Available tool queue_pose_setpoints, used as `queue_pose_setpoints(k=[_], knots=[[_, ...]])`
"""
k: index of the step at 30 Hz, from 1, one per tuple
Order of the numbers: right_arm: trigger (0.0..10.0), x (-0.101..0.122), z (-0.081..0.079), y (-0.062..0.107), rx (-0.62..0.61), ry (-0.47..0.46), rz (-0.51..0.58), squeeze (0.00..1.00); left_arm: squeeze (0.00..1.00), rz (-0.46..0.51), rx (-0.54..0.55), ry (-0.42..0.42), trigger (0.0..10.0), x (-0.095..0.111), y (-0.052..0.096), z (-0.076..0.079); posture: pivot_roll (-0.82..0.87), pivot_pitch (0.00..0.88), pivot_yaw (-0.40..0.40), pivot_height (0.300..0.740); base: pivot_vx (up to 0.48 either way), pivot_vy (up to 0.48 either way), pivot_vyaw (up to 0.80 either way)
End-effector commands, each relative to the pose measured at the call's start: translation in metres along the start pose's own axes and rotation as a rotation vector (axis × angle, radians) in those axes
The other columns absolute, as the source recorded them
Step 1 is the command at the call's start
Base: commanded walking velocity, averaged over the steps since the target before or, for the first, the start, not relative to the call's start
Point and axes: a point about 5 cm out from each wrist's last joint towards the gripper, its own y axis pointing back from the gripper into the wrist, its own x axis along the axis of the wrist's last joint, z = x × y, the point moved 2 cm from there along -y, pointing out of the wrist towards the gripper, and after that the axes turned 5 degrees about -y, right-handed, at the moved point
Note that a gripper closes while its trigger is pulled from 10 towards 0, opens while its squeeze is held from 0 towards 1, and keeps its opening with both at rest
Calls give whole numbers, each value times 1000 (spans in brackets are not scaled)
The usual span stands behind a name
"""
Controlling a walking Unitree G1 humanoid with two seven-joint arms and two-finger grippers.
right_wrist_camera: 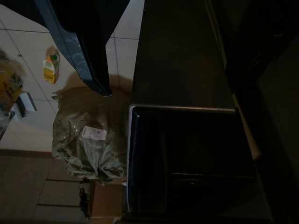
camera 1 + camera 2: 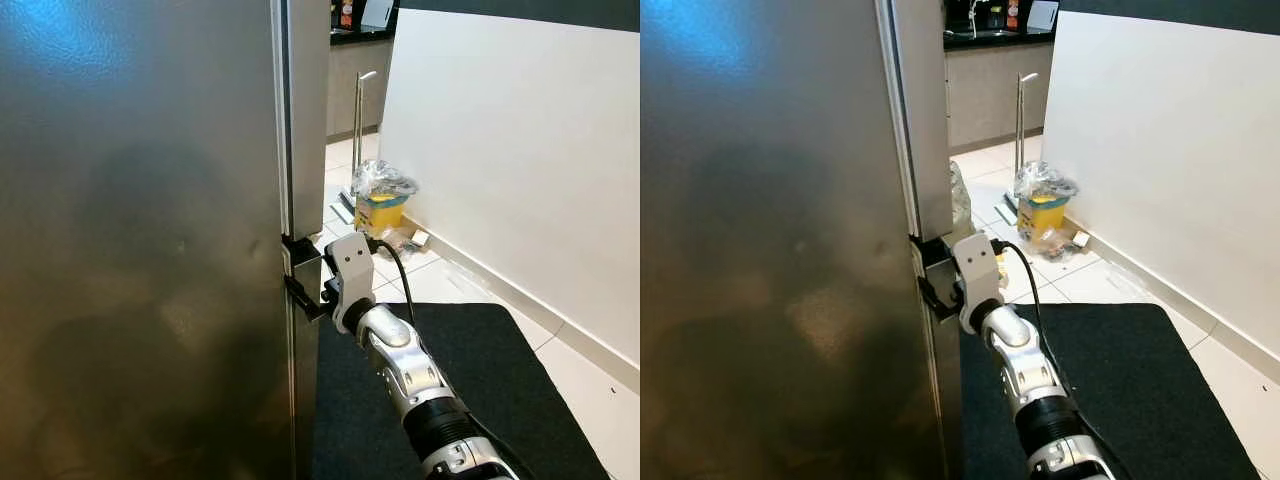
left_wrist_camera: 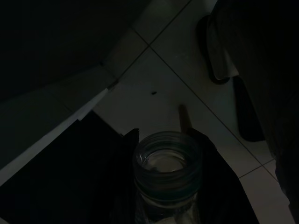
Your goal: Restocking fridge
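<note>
right gripper (image 2: 300, 270): fingers spread, hooked on fridge door (image 2: 140, 250) edge | left gripper (image 3: 163, 186): clenched on glass jar (image 3: 167, 172) over tiled floor (image 3: 187, 70)

No lettering is legible on any package or surface here.
</note>
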Motion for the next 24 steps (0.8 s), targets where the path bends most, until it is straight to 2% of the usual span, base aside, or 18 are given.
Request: queue_pose_setpoints(k=[1, 24], knots=[[10000, -5, 38, 9, -191, 4, -32, 0, 0, -1, -11, -1, 10000, 1, 0, 4, -39, 0, 0, 740, 0, 0, 0], [10000, -7, 50, 11, -251, 15, -41, 0, 0, -1, -10, -1, 10000, 1, 0, 4, -40, 0, -1, 740, 0, 0, 0]])
